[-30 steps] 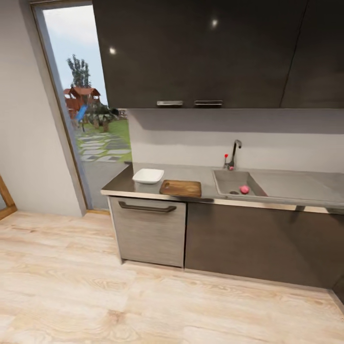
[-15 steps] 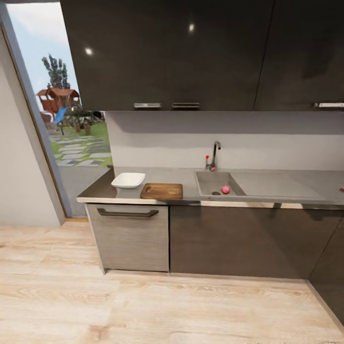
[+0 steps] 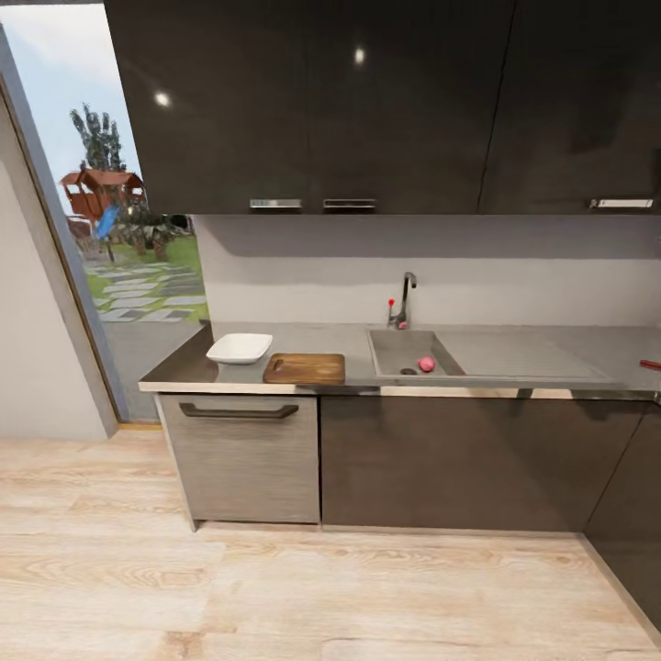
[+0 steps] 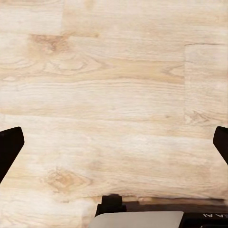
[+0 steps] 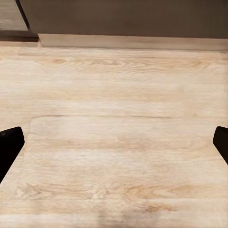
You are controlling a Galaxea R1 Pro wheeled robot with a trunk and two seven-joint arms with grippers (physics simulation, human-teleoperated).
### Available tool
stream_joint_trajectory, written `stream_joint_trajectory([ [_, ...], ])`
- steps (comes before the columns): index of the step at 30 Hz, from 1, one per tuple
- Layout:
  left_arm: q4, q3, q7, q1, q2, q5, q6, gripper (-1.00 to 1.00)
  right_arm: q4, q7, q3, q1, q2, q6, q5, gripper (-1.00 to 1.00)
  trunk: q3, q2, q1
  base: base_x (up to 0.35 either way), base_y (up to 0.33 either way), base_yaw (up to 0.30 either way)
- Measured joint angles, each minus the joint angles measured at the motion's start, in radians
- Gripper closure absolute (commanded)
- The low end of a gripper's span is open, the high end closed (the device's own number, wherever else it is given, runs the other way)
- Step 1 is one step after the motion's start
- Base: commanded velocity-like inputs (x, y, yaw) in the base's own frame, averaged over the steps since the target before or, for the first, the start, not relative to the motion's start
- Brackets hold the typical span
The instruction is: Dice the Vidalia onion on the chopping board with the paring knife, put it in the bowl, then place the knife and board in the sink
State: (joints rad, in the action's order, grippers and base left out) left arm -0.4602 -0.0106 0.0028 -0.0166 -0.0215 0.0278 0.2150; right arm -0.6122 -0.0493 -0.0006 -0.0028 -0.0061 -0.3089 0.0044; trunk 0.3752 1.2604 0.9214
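While the Vidalia onion [image 3: 427, 364] is lying in the sink [image 3: 404, 349] beside the drain, the chopping board [image 3: 305, 369] and bowl [image 3: 240, 348] are sitting on the countertop [image 3: 275, 340]; the left gripper [image 4: 114, 147] and right gripper [image 5: 114, 142] are hanging spread wide over wooden floor [image 3: 275, 588].

Paring knife [image 3: 650, 364] cut by edge

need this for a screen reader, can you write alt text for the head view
A grey countertop under dark wall cabinets holds a white bowl, a wooden chopping board beside it, and a sink with a pinkish onion inside. Wooden floor in front, garden doorway left.
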Motion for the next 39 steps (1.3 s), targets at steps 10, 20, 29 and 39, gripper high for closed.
stream_joint_trajectory([
  [10, 0.000, 0.000, 0.000, 0.000, 0.000, 0.000, 0.000, -1.00, 0.001, 0.002, 0.001, 0.000, -0.005, 0.001, 0.001, -1.00, 0.000, 0.000, 0.000, 0.000, 0.000, 0.000],
  [20, -0.001, 0.000, 0.000, 0.000, 0.000, 0.000, 0.000, -1.00, 0.002, 0.002, 0.000, 0.000, -0.018, 0.001, 0.000, -1.00, 0.000, 0.000, 0.000, 0.000, 0.000, 0.000],
  [29, 0.000, 0.001, 0.000, 0.000, 0.000, 0.001, 0.023, -1.00, 0.002, 0.002, 0.000, 0.000, -0.018, 0.002, 0.000, -1.00, -0.009, -0.021, -0.011, 0.000, 0.000, 0.000],
  [39, 0.003, 0.001, 0.000, 0.000, 0.000, 0.000, 0.025, -1.00, 0.002, 0.001, 0.000, 0.000, -0.018, 0.002, 0.000, -1.00, -0.041, -0.091, -0.050, 0.000, 0.000, 0.000],
])
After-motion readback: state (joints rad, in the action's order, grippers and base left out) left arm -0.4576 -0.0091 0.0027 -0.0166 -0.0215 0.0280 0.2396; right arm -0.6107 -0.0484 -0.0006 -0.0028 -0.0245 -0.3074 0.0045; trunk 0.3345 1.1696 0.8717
